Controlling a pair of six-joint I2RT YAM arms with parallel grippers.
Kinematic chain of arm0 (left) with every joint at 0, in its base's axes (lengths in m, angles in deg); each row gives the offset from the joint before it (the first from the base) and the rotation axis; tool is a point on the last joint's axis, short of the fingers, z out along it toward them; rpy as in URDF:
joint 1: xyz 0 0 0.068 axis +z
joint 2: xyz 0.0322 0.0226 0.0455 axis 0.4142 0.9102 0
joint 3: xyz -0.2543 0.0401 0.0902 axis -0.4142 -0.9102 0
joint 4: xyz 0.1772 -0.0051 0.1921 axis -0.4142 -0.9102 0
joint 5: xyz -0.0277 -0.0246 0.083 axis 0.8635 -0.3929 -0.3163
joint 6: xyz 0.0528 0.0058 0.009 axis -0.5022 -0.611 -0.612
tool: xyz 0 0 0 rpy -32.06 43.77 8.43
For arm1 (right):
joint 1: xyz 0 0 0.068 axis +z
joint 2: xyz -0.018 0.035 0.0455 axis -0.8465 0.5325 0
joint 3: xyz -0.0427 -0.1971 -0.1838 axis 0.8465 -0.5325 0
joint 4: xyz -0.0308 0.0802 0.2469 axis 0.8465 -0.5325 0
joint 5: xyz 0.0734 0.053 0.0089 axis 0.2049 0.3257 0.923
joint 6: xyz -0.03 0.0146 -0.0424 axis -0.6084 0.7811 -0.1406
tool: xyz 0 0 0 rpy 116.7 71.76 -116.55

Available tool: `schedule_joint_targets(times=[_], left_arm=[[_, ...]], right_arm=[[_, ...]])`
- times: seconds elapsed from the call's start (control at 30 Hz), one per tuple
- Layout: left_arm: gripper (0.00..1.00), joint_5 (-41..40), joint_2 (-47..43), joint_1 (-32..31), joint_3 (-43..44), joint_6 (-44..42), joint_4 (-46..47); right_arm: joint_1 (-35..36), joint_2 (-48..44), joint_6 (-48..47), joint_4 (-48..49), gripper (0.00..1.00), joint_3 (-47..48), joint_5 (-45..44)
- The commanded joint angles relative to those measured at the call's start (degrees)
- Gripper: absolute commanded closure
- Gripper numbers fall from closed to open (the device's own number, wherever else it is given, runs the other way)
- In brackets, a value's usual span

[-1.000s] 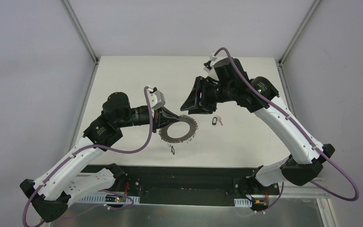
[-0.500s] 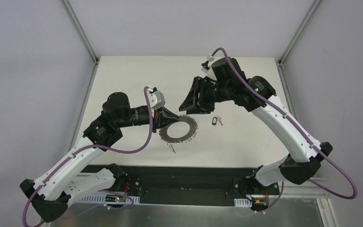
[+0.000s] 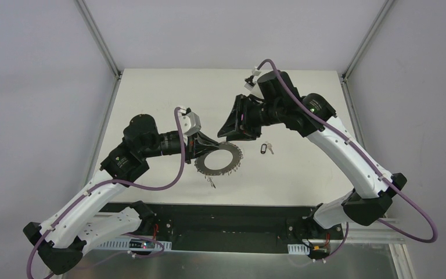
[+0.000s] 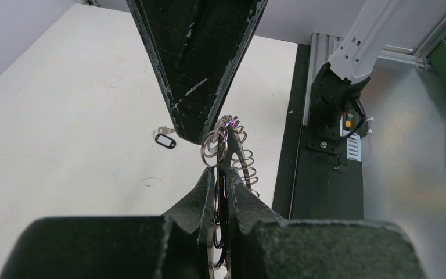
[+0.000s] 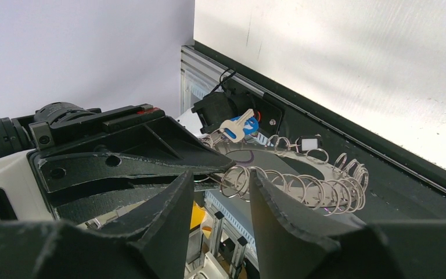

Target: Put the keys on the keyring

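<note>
The keyring is a flat grey ring with many wire loops. It is held above the table, tilted, by my left gripper, which is shut on its rim. In the left wrist view the ring stands edge-on between the fingers. My right gripper is open, its fingertips on either side of the wire loops at the ring's far rim. A blue-tagged key hangs on the ring's near side. A black-tagged key lies on the table right of the ring and also shows in the left wrist view.
A small key or loop dangles below the ring's near edge. The white table ends at a black front rail. Metal frame posts stand at the back corners.
My right gripper has shifted slightly left, closer over the ring's rim. The left gripper and the ring have barely moved. The black-tagged key lies where it was.
</note>
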Motion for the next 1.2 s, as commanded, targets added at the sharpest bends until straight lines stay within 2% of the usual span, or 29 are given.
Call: schedule_joint_targets(times=[0.0, 0.2, 0.47, 1.17], left_arm=[[1.0, -0.27, -1.12, -0.27, 0.06, -0.86, 3.15], [1.0, -0.38, -1.32, -0.31, -0.39, -1.14, 3.04], [1.0, -0.62, -1.57, -0.31, -0.53, -1.6, 2.75], [1.0, -3.28, -1.25, -0.3, -0.9, -2.38, 1.75]], right_arm=[[0.72, 0.62, 1.35, 1.62, 0.59, 1.25, 2.34], [0.98, 1.17, 2.02, 2.14, 0.6, 1.59, 4.12], [1.24, 1.26, 1.86, 1.67, 0.66, 1.89, 3.76], [2.03, -0.29, 0.63, 1.21, 1.0, 0.75, 4.91]])
